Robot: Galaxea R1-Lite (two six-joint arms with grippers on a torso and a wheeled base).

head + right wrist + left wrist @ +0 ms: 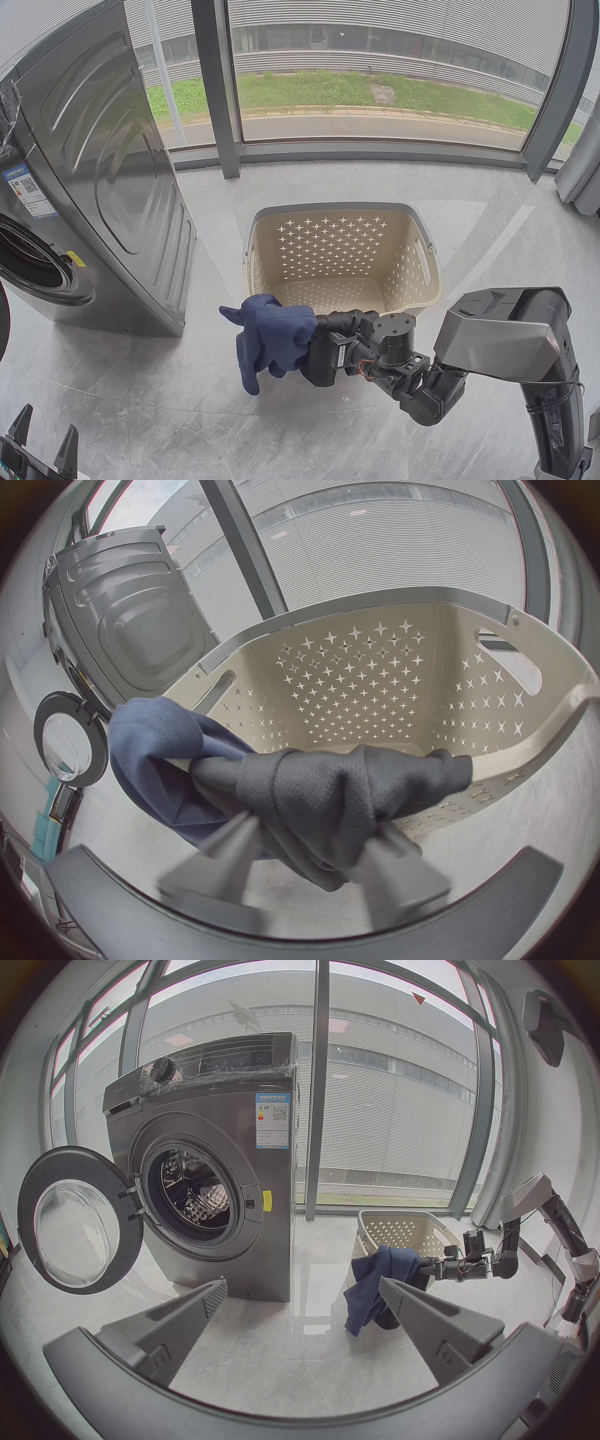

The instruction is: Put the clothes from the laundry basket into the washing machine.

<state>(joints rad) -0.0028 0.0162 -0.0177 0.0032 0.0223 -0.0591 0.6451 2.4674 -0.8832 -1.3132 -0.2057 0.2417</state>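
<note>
Clothes (pixel 275 337), one blue and one dark grey piece, hang over the basket's near rim, the right tool (pixel 312 833) closing on the grey one, well apart from the washing machine (pixel 125 187). Likely risk: loose ends slipping free or snagging its doorway. Left tool (pixel 301 1282) released.

My head camera looks down on the floor (pixel 187 406): basket (pixel 340 207) at twelve o'clock, washing machine (pixel 125 169) at ten. Left wrist sits low, farther back, facing both. Right wrist hangs close above the basket's near rim.

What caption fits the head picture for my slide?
Right gripper closes on a grey garment beside a blue one, both draped over the rim of the beige star-holed plastic laundry basket.
</note>
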